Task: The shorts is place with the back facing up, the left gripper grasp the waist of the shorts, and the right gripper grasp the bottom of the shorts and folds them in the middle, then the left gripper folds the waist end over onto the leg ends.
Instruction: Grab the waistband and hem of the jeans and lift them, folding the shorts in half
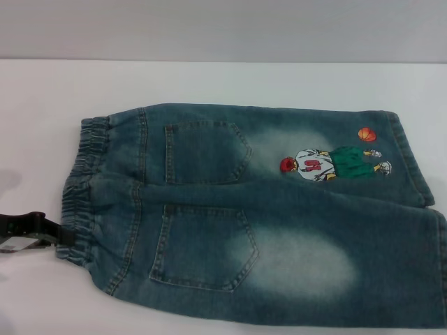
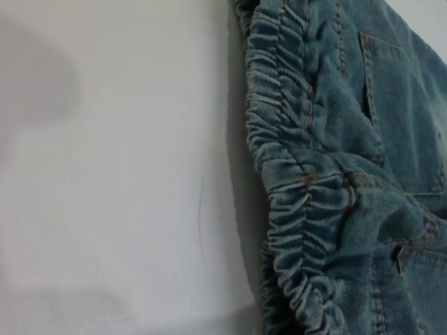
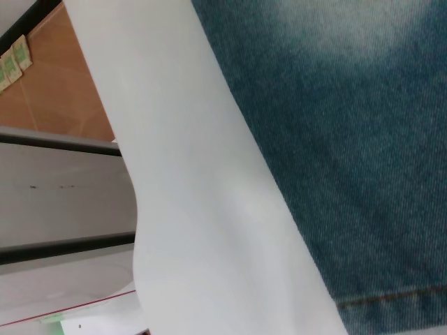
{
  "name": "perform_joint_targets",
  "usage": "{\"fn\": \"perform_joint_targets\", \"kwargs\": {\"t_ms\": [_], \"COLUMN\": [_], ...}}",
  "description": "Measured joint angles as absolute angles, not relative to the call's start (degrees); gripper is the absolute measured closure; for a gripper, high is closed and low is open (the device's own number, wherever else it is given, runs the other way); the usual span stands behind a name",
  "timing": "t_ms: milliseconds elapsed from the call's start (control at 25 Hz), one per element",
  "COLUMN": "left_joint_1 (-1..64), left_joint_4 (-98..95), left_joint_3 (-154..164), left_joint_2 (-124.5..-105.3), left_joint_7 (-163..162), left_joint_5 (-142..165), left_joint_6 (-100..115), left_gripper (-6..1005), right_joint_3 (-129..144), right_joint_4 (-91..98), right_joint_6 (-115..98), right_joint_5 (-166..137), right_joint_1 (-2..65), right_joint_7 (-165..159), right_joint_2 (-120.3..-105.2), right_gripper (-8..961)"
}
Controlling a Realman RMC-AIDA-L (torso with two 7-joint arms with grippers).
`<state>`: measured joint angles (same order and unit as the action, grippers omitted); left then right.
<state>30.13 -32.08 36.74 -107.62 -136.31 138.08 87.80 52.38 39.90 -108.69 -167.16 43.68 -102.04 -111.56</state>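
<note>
The shorts lie flat on the white table with both back pockets up. The waist of the shorts is the puckered band at the left. The leg ends lie at the right, beside the embroidered basketball player. My left gripper comes in low from the left edge, its black tip right at the near part of the waistband. The left wrist view shows that gathered waistband up close. The right wrist view shows a denim leg and a stitched hem. The right gripper is out of view.
The near leg of the shorts runs off the right of the head view. In the right wrist view the table edge drops off to an orange floor and grey furniture.
</note>
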Motion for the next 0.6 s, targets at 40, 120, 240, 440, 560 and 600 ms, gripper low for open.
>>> {"fn": "perform_joint_targets", "kwargs": {"t_ms": [40,120,240,440,560,600], "left_joint_1": [30.14,30.15,30.14,30.15,30.11,30.07], "left_joint_4": [-32.08,-32.07,-32.08,-32.07,-32.08,-32.08], "left_joint_3": [36.74,36.74,36.74,36.74,36.74,36.74], "left_joint_2": [-107.64,-107.65,-107.70,-107.89,-107.95,-107.95], "left_joint_7": [-136.31,-136.31,-136.31,-136.25,-136.23,-136.21], "left_joint_5": [138.08,138.08,138.08,138.08,138.07,138.07], "left_joint_6": [87.80,87.80,87.80,87.81,87.86,87.87], "left_gripper": [949,948,948,948,948,948], "right_joint_3": [52.38,52.38,52.38,52.38,52.38,52.38], "right_joint_4": [39.90,39.90,39.90,39.90,39.90,39.90], "right_joint_6": [-108.66,-108.62,-108.52,-108.28,-108.07,-108.01], "right_joint_5": [-167.16,-167.16,-167.16,-167.16,-167.16,-167.17], "right_joint_1": [43.68,43.68,43.68,43.68,43.68,43.68], "right_joint_7": [-102.04,-102.04,-102.04,-102.04,-102.04,-102.04], "right_joint_2": [-111.59,-111.61,-111.62,-111.62,-111.62,-111.62], "right_gripper": [372,372,371,371,371,371]}}
